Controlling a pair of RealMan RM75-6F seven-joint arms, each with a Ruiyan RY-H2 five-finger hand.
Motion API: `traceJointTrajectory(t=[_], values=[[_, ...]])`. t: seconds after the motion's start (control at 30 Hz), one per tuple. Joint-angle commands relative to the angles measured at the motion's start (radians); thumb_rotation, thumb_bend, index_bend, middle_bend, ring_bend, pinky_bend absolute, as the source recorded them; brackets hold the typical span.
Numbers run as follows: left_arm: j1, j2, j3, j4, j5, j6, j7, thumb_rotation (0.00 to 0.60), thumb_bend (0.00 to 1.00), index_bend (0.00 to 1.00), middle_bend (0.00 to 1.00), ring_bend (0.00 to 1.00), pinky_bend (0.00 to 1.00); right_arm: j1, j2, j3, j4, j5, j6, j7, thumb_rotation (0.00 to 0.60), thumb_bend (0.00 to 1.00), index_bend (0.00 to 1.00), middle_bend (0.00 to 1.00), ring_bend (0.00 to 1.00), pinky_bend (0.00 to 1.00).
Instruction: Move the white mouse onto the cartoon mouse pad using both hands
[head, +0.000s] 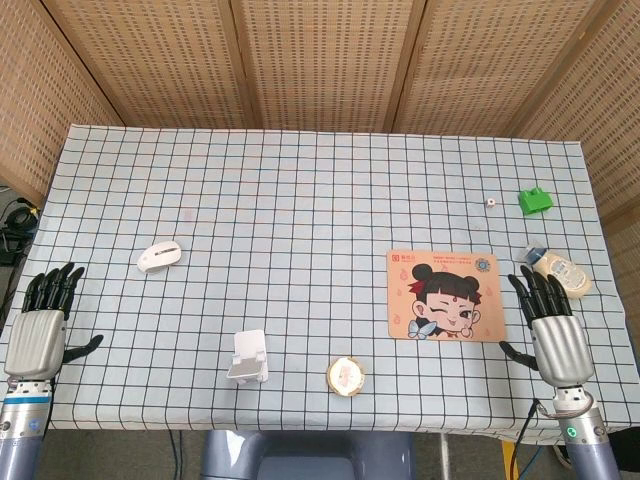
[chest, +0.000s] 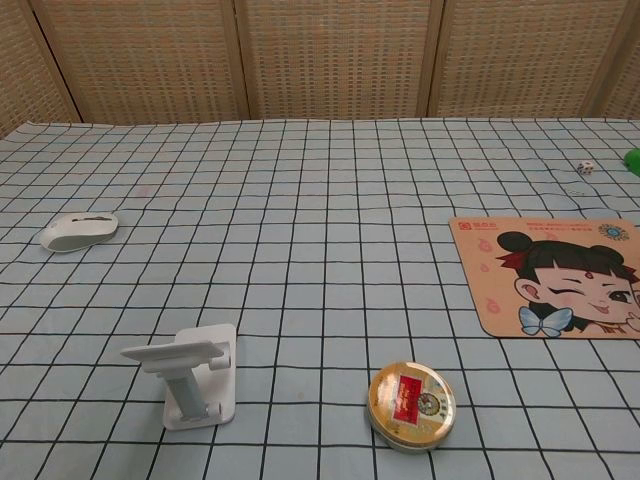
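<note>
The white mouse (head: 159, 256) (chest: 78, 230) lies on the checked cloth at the left. The cartoon mouse pad (head: 442, 294) (chest: 552, 276), orange with a winking girl's face, lies flat at the right with nothing on it. My left hand (head: 42, 323) rests at the near left edge, fingers spread and holding nothing, well short of the mouse. My right hand (head: 550, 330) sits at the near right edge, fingers spread and holding nothing, just right of the pad. Neither hand shows in the chest view.
A white phone stand (head: 247, 358) (chest: 187, 375) and a round tin (head: 345, 376) (chest: 411, 405) sit near the front edge. A small bottle (head: 559, 270) lies beyond my right hand. A green block (head: 535, 200) and a die (head: 490, 203) (chest: 585, 167) are at the far right.
</note>
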Motion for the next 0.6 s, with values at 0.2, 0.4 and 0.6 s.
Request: traceJointTrajectory(t=[0.2, 0.4, 0.6], values=[[0.002, 0.001, 0.0, -0.002, 0.0, 0.003, -0.003, 0.6, 0.06, 0.0, 0.0, 0.0, 0.0, -0.001, 0.001, -0.002, -0.002, -0.003, 0.003, 0.0, 0.6, 0.13, 0.05, 0.0, 0.0, 0.0], [-0.003, -0.007, -0.006, 0.004, -0.006, -0.001, -0.008, 0.6, 0.06, 0.0, 0.0, 0.0, 0.0, 0.002, 0.002, -0.001, -0.002, -0.003, -0.001, 0.006, 0.6, 0.13, 0.05, 0.0, 0.0, 0.0], [-0.018, -0.042, -0.034, 0.025, -0.047, -0.019, -0.015, 0.6, 0.06, 0.02, 0.0, 0.0, 0.0, 0.0, 0.018, 0.002, -0.009, -0.003, 0.005, 0.038, 0.6, 0.13, 0.05, 0.0, 0.0, 0.0]])
